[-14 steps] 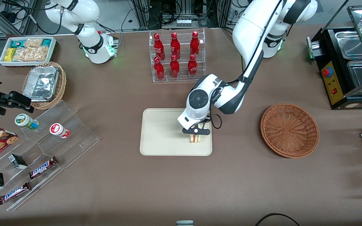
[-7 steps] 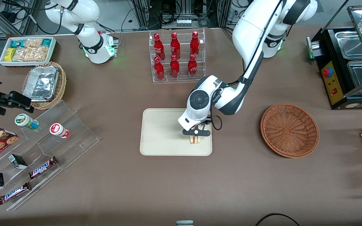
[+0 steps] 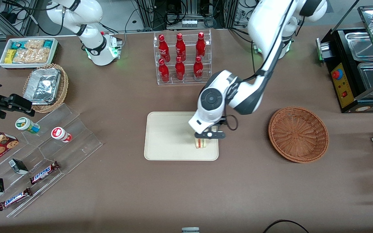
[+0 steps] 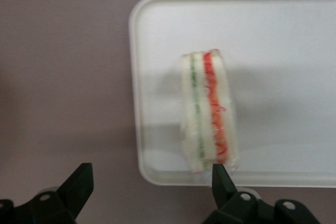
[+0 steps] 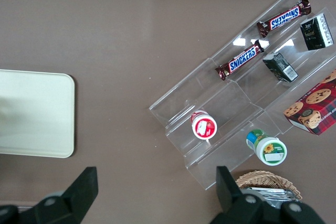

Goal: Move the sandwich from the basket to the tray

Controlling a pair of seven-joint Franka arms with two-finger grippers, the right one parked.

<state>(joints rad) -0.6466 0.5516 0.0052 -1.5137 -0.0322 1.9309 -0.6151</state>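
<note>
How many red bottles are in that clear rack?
6, in the clear rack: upper row; lower row. The open claw hovers over the sandwich.

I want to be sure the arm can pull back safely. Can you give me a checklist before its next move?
1. Sandwich on the tray: ok.
2. Sandwich inside the tray's rim, though close to it: ok.
3. Gripper open and above the sandwich, fingers apart from it: ok.
4. Basket holds nothing: ok.
5. Sandwich stands on edge; whether it will stay put: cannot tell.
</note>
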